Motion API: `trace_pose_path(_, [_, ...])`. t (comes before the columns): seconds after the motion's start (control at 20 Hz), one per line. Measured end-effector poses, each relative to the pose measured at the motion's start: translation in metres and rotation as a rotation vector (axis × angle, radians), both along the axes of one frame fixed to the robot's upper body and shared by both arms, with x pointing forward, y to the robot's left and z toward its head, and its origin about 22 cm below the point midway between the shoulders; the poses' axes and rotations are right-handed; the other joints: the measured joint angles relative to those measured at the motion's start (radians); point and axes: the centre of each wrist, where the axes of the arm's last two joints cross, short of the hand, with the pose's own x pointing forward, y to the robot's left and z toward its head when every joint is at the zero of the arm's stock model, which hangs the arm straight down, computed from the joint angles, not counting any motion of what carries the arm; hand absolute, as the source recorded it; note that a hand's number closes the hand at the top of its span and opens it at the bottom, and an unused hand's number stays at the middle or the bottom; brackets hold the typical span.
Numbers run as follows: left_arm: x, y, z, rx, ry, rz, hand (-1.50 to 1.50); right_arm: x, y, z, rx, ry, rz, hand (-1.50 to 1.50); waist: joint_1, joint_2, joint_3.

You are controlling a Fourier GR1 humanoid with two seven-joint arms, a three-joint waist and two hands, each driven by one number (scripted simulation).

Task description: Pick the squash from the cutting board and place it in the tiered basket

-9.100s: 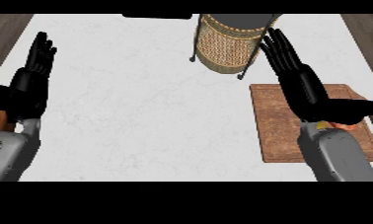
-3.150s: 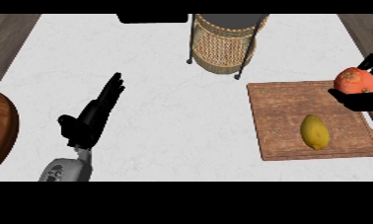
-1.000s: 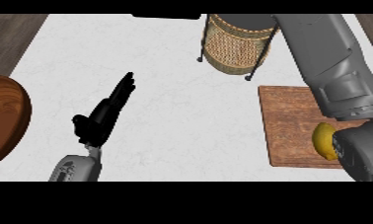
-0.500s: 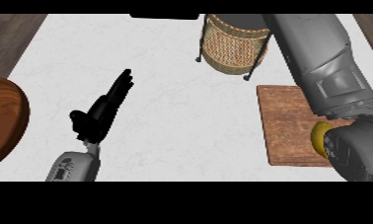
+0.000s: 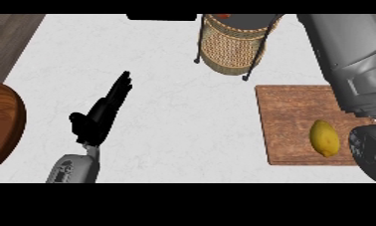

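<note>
In the tiered basket, squash; right hand out of view.

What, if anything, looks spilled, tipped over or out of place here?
Nothing stands out. The yellow oval lemon lies whole on the brown wooden cutting board, and the woven wicker tiered basket stands upright beyond it. No spill shows on the white counter.

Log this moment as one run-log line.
squash: in tiered basket | right hand: out of view, past the top edge | left hand: open, view's left | tiered basket: behind board
</note>
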Motion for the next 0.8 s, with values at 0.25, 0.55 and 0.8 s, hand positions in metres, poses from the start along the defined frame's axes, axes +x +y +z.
trace_pose_path(0.25, [-0.003, 0.005, 0.0, 0.006, 0.004, 0.02, 0.0, -0.004, -0.05, 0.006, -0.018, -0.133, -0.201, -1.5, -0.022, -0.007, 0.001])
trace_pose_path(0.55, [-0.006, 0.016, -0.004, 0.005, 0.016, 0.049, 0.0, -0.026, -0.13, 0.009, 0.052, -0.272, -0.299, -1.5, -0.045, -0.016, 0.001])
trace_pose_path(0.8, [-0.013, 0.018, -0.006, 0.0, 0.023, 0.066, 0.0, -0.065, -0.205, 0.0, 0.063, -0.292, -0.301, -1.5, -0.063, -0.022, 0.001])
